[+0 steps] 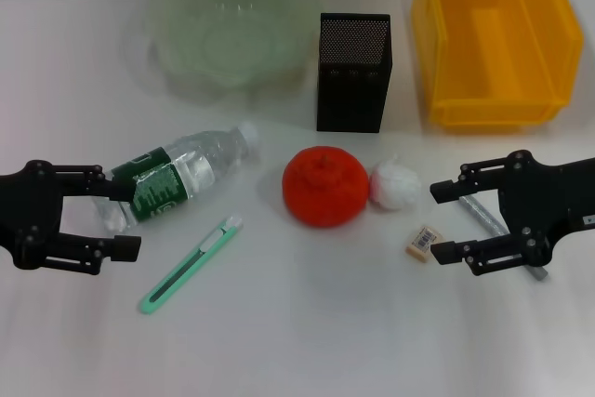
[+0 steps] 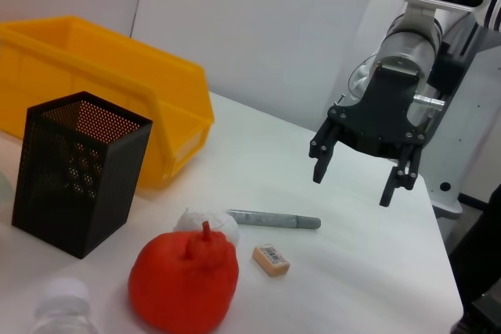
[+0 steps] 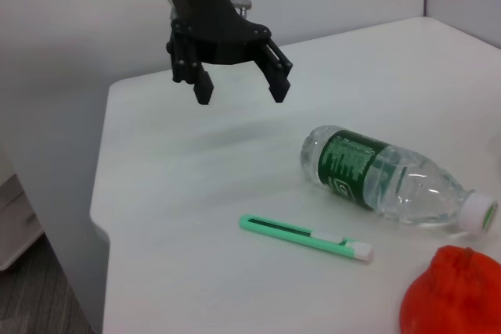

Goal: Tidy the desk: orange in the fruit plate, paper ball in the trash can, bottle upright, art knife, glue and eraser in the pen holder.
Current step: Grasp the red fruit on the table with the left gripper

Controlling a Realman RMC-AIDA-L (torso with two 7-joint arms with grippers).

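A clear bottle [image 1: 181,177] with a green label lies on its side at the left. A green art knife [image 1: 191,264] lies in front of it. The orange [image 1: 323,185] sits mid-table, touching the white paper ball [image 1: 394,183]. A small eraser [image 1: 421,242] and a grey glue stick [image 1: 488,220] lie at the right. My left gripper [image 1: 130,220] is open and empty beside the bottle's base. My right gripper [image 1: 437,222] is open and empty, above the glue stick and next to the eraser. The left wrist view shows the right gripper [image 2: 352,185] hovering above the table.
The black mesh pen holder [image 1: 353,72] stands at the back centre. The glass fruit plate [image 1: 232,30] is at the back left. The yellow bin [image 1: 493,34] is at the back right. The table's edges show in both wrist views.
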